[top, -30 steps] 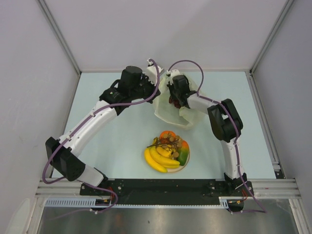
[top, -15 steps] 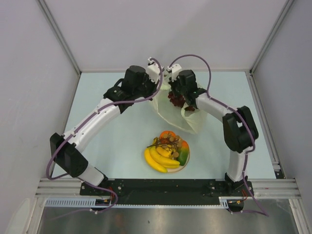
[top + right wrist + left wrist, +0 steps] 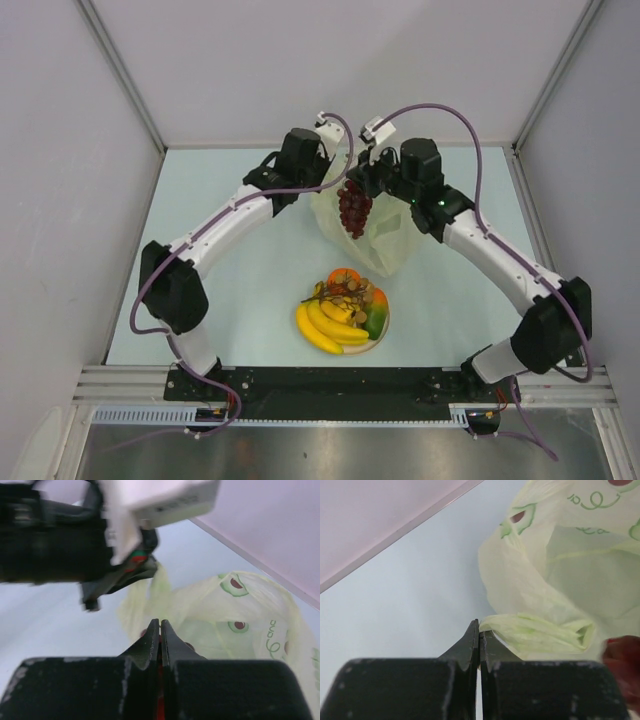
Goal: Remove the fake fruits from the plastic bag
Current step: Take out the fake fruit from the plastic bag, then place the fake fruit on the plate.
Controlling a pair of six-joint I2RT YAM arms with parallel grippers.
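Lifted higher, right fingers (image 3: 160, 630) clamp one grape bunch (image 3: 354, 208); left fingers (image 3: 479, 637) clamp one bag (image 3: 545, 575).

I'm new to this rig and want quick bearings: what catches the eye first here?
A dark red grape bunch hangs from the shut right end effector over the pale plastic bag at the far middle of the table. The left end effector pinches a fold of the bag beside it. Nearer the arm bases, a plate holds a banana bunch and other fruits.
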